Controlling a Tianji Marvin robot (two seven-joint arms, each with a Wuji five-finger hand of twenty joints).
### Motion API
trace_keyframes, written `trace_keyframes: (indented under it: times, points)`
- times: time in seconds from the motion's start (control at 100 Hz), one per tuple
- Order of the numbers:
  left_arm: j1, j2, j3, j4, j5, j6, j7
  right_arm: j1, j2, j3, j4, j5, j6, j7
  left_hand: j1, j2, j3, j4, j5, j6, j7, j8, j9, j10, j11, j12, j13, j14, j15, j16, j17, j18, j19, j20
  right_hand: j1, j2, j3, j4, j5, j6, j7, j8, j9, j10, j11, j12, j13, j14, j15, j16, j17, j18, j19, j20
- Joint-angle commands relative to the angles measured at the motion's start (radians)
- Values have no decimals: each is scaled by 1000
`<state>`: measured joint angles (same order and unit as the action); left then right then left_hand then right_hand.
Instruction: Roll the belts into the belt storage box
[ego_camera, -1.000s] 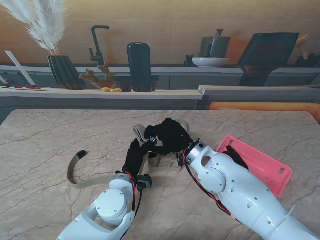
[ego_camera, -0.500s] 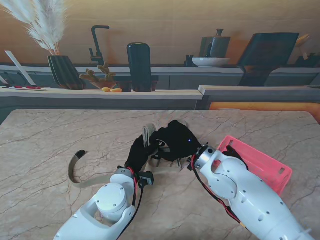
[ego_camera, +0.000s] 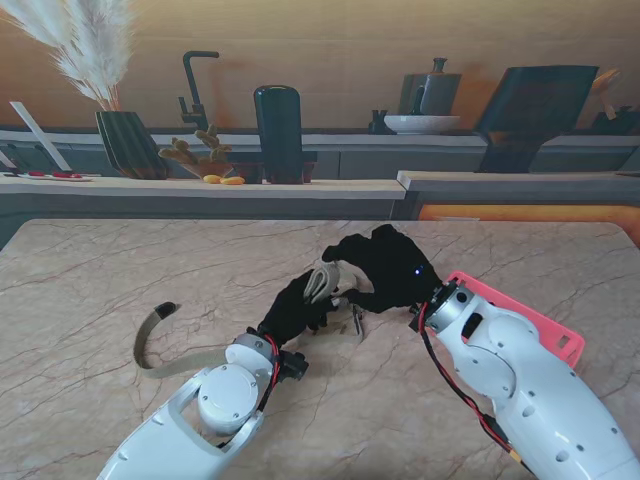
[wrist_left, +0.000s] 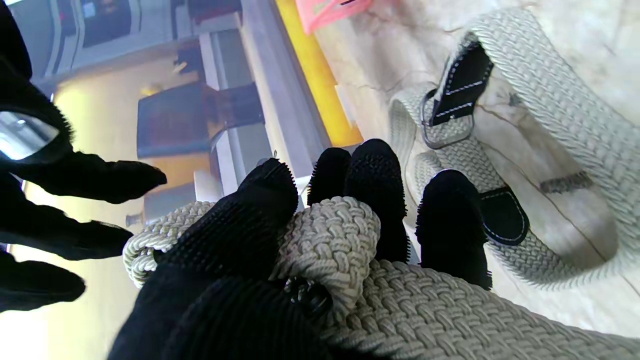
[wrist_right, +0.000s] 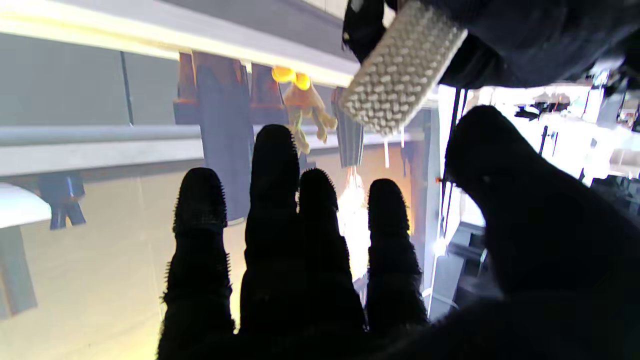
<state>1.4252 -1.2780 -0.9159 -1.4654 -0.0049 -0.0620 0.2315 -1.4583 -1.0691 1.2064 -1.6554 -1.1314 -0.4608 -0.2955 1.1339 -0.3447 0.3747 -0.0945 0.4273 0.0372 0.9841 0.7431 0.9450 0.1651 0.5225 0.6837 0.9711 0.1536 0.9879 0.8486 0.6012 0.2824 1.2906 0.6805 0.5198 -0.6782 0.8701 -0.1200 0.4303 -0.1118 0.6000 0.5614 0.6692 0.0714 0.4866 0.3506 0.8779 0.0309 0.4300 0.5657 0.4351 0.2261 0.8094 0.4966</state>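
Marble table: left robot hand grips belt; right robot hand seemingly empty, fingers spread.

the stand view was evenly and warmly lit, sharp, with soft shadows on the marble surface. the right wrist view was backlit, its fingers silhouetted against blown-out glare, while the left wrist view's background was blurred and overexposed.

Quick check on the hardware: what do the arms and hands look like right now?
Both arms are glossy white with rounded joint housings and small holes. Red and black cables run along each wrist. The left hand and right hand wear black, nubby-textured gloves; a small blue light shows on the right.
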Motion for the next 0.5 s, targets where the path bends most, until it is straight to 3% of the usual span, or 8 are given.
trace_keyframes:
  times: [0.0, 0.25, 0.4, 0.49]
  points:
    - [-3, 6, 6, -3, -2, 3, 5, -2, 9, 1, 9, 6, -8, 18, -11, -26, 55, 17, -6, -59, 67, 54, 35, -5, 9, 31, 52, -85, 75, 40, 27, -5, 58, 34, 21, -13, 3, 28, -42, 23, -25, -9, -50, 14, -20, -8, -30, -9, -25, -11, -12, -22, -27, -18]
    - [-19, 29, 33, 11, 108, -41, -26, 52, 11, -39, 74, 73, -25, 111, -44, -87, 98, 6, -24, -59, 104, 117, 60, -21, -19, 62, 79, -116, 102, 68, 60, -19, 79, 52, 27, -4, 22, 34, -33, 50, -29, -8, -67, 35, 2, 3, -26, -24, -28, -11, 16, -40, -35, -19]
    - [-23, 37, 40, 14, 148, -60, -32, 98, 5, -91, 129, 123, -21, 125, -46, -89, 105, 6, -28, -61, 108, 124, 61, -22, -26, 66, 78, -119, 98, 69, 61, -19, 78, 53, 22, 30, 28, 26, 22, 60, -18, -4, -27, 46, 41, 15, -1, -29, 4, 5, 28, -40, -30, -17]
    - [-23, 39, 41, 15, 157, -66, -33, 125, -2, -121, 164, 161, -27, 118, -46, -89, 107, 4, -27, -63, 106, 124, 62, -23, -30, 68, 76, -117, 94, 68, 59, -22, 75, 52, 35, 68, 16, 23, 81, 26, 18, 14, 33, 29, 69, 22, 29, -29, 42, 26, 37, -37, -20, -14]
